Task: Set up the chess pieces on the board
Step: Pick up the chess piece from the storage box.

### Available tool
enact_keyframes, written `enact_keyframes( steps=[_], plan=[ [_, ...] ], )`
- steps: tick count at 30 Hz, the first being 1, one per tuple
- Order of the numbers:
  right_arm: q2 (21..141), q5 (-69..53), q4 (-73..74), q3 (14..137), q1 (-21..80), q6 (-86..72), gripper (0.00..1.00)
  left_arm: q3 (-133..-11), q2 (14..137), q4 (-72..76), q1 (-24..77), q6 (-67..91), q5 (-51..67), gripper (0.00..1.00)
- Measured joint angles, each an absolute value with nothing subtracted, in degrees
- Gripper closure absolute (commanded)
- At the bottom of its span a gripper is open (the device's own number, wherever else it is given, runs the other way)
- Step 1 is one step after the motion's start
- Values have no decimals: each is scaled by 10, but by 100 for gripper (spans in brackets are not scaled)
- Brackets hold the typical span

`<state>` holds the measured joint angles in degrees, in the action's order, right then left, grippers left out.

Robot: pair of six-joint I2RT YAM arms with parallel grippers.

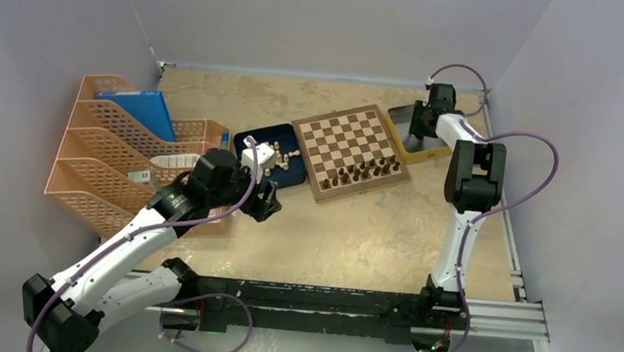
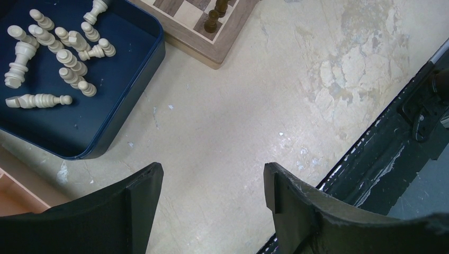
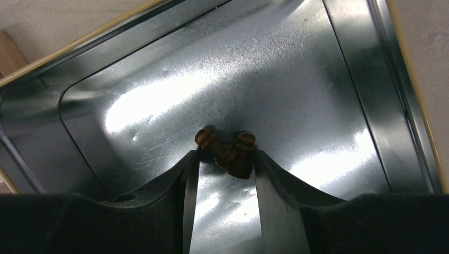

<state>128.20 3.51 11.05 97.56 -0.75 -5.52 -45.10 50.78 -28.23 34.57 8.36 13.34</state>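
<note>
While the left arm reaches in from the near edge of the table [image 1: 371,231], its left tool [image 2: 212,174] hangs over bare tabletop with its fingers spread wide and nothing between them. Just beyond it sits a dark blue tray [image 2: 106,111] that holds the cream pieces [image 2: 58,53], a few of them lying on their sides. To the left of the tray stand orange file racks [image 1: 117,156], with a blue folder [image 1: 141,108] in the farthest one. Right of the tray and touching it lies the board [image 1: 349,141], turned at an angle, with the standing dark pieces [image 1: 366,170] crowded in rows along its near right edge. Farther back, beside the board's far right corner, is a metal tin [image 3: 159,90]. The right tool [image 3: 226,156] points down into it, half closed, a finger on each side of a pair of dark pieces [image 3: 227,153] lying crossed on the tin's floor; I cannot tell whether it grips them.
</note>
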Motion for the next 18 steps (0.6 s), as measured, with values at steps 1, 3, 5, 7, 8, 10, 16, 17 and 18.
enact_keyframes(
  steps=[1,3,5,7,8,10,16,17,18],
  plan=[
    [1282,35,115,977,-8,-56,55,-451,508,-282,346,84,133,31],
    [1282,38,119,978,-8,-57,55,-451,508,-282,346,84,133,31],
    [1282,43,121,978,-8,-60,55,-451,508,-281,346,84,133,31],
    [1282,49,122,978,-8,-61,57,-451,508,-281,346,84,133,31],
    [1282,50,122,978,-7,-62,60,-451,508,-281,346,84,133,31],
    [1282,53,124,979,-7,-63,64,-451,508,-281,346,84,133,31],
    [1282,65,131,982,-6,-67,73,-451,508,-281,346,84,133,31],
    [1282,66,130,982,-6,-67,74,-451,508,-281,346,84,133,31],
    [1282,66,130,982,-6,-67,75,-451,508,-281,346,84,133,31]
  ],
)
